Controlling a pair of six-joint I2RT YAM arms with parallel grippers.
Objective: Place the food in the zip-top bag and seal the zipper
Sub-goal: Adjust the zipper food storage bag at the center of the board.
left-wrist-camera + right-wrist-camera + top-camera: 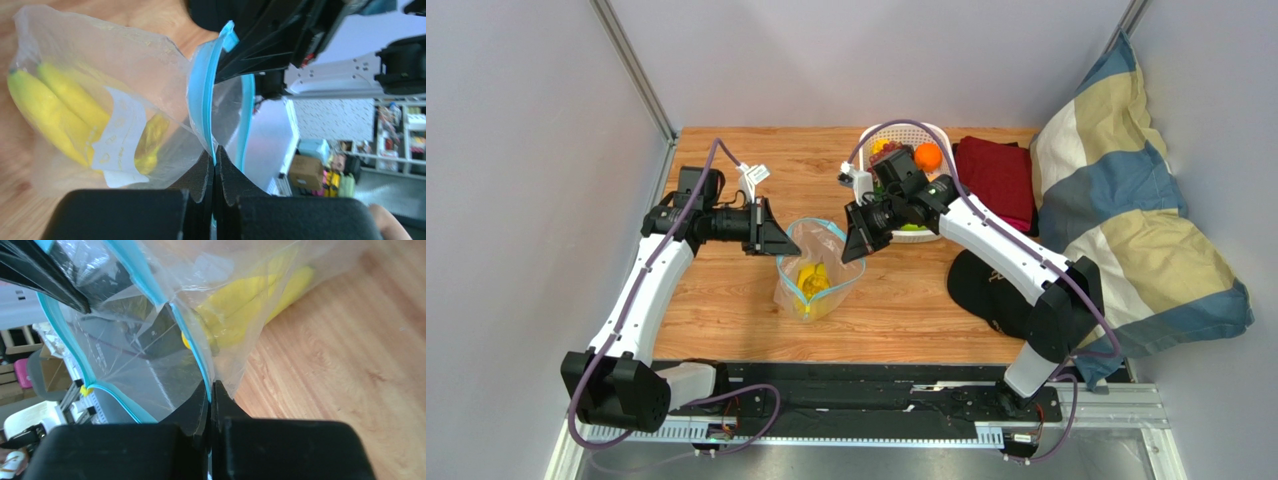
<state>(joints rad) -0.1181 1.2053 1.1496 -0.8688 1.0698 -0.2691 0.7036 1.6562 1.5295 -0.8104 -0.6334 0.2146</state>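
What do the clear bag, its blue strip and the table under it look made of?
The clear crinkly zip-top bag looks like thin glossy plastic film: it wrinkles and yellow bananas show through. Its teal-blue zipper strip seems thicker, smooth plastic. The brown table shows grain: wood or wood-look laminate.

Basket (pixel 941 135) fruit (pixel 928 156) half hidden behind right arm (pixel 986 232); dark piece (pixel 889 151), perhaps grapes, too small to tell.

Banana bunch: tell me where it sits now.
The bananas lie inside the bag at mid-table in the top view, between the left gripper and right gripper.
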